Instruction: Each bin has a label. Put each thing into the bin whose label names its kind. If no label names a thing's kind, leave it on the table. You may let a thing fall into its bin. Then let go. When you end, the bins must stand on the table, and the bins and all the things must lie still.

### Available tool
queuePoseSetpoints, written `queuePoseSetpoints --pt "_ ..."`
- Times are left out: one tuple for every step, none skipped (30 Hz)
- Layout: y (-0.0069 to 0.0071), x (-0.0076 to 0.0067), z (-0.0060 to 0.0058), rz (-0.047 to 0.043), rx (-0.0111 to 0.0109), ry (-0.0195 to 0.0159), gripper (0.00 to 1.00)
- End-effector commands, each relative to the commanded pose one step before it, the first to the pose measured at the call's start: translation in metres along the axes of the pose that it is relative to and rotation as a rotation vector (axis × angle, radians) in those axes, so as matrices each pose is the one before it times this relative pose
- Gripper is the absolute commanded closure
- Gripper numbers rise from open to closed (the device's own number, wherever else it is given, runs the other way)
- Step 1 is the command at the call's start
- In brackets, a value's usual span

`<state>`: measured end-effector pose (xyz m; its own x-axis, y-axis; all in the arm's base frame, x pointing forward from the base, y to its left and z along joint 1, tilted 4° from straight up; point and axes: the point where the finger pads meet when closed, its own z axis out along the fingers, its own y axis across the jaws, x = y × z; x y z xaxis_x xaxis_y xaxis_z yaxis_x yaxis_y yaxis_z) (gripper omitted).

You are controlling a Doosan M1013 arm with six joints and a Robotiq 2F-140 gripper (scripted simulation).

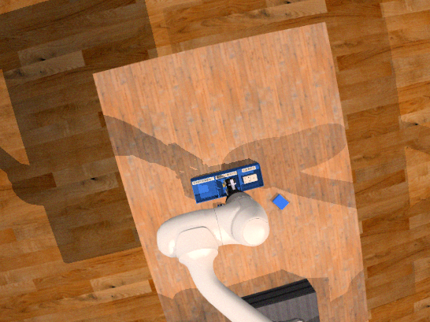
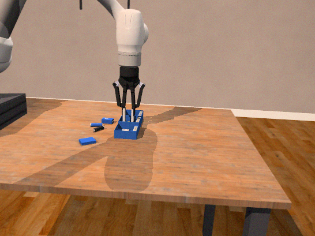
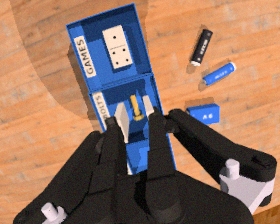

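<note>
The wrist view makes the BOLTS label (image 3: 101,106) legible; the exterior view does not. The wooden bench (image 1: 220,95) (image 2: 187,162) (image 3: 30,150) stands before a beige wall (image 2: 202,41). A slim, brass-coloured bolt (image 1: 224,184) (image 3: 136,107) is inside the BOLTS bin (image 1: 236,187) (image 2: 130,124) (image 3: 118,90), between the parted fingers (image 1: 232,183) (image 2: 124,114), unclamped.
</note>
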<state>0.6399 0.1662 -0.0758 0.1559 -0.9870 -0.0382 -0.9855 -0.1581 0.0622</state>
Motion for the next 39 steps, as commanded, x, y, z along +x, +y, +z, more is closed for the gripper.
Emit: queuePoseSetpoints --pt "-0.00002 -0.00005 -0.00014 -0.00003 0.00014 -0.00021 0.82" --pt "0.00000 0.00000 -0.00133 0.00000 0.00000 0.00000 0.82" --pt "0.00000 0.00000 -0.00133 0.00000 0.00000 0.00000 0.82" --pt "0.00000 0.00000 -0.00133 0.00000 0.00000 0.00000 0.82" --pt "0.00000 0.00000 -0.00133 0.00000 0.00000 0.00000 0.82" --pt "0.00000 0.00000 -0.00133 0.00000 0.00000 0.00000 0.82" --pt "0.00000 0.00000 0.00000 0.00000 0.00000 0.00000 0.82" --pt "0.00000 0.00000 0.00000 0.00000 0.00000 0.00000 0.82" --pt "0.00000 0.00000 -0.00133 0.00000 0.00000 0.00000 0.82" --pt "0.00000 0.00000 -0.00133 0.00000 0.00000 0.00000 0.82" --pt "0.00000 0.00000 -0.00133 0.00000 0.00000 0.00000 0.82" --pt "0.00000 0.00000 -0.00133 0.00000 0.00000 0.00000 0.82" --pt "0.00000 0.00000 -0.00133 0.00000 0.00000 0.00000 0.82" --pt "0.00000 0.00000 -0.00133 0.00000 0.00000 0.00000 0.82" --pt "0.00000 0.00000 -0.00133 0.00000 0.00000 0.00000 0.82" --pt "0.00000 0.00000 -0.00133 0.00000 0.00000 0.00000 0.82" --pt "0.00000 0.00000 -0.00133 0.00000 0.00000 0.00000 0.82" --pt "0.00000 0.00000 -0.00133 0.00000 0.00000 0.00000 0.82" --pt "0.00000 0.00000 -0.00133 0.00000 0.00000 0.00000 0.82" --pt "0.00000 0.00000 -0.00133 0.00000 0.00000 0.00000 0.82" --pt "0.00000 0.00000 -0.00133 0.00000 0.00000 0.00000 0.82" --pt "0.00000 0.00000 -0.00133 0.00000 0.00000 0.00000 0.82" --pt "0.00000 0.00000 -0.00133 0.00000 0.00000 0.00000 0.82" --pt "0.00000 0.00000 0.00000 0.00000 0.00000 0.00000 0.82" --pt "0.00000 0.00000 0.00000 0.00000 0.00000 0.00000 0.82" --pt "0.00000 0.00000 -0.00500 0.00000 0.00000 0.00000 0.82" --pt "0.00000 0.00000 -0.00500 0.00000 0.00000 0.00000 0.82" --pt "0.00000 0.00000 -0.00500 0.00000 0.00000 0.00000 0.82" --pt "0.00000 0.00000 -0.00273 0.00000 0.00000 0.00000 0.82" --pt "0.00000 0.00000 0.00000 0.00000 0.00000 0.00000 0.82" --pt "0.00000 0.00000 0.00000 0.00000 0.00000 0.00000 0.82" --pt "0.00026 -0.00009 0.00000 0.00000 0.00000 0.00000 0.82" --pt "0.00000 0.00000 0.00000 0.00000 0.00000 0.00000 0.82" --pt "0.00000 0.00000 0.00000 0.00000 0.00000 0.00000 0.82" --pt "0.00461 0.00694 -0.00029 0.05000 0.00000 0.00000 0.67" --pt "0.00425 0.00716 -0.00029 0.05000 0.00000 0.00000 0.67" --pt "0.00389 0.00736 -0.00029 0.05000 0.00000 0.00000 0.67" --pt "0.00352 0.00755 -0.00029 0.05000 0.00000 0.00000 0.67" --pt "0.00313 0.00772 -0.00029 0.03871 -0.00006 -0.00015 0.67"
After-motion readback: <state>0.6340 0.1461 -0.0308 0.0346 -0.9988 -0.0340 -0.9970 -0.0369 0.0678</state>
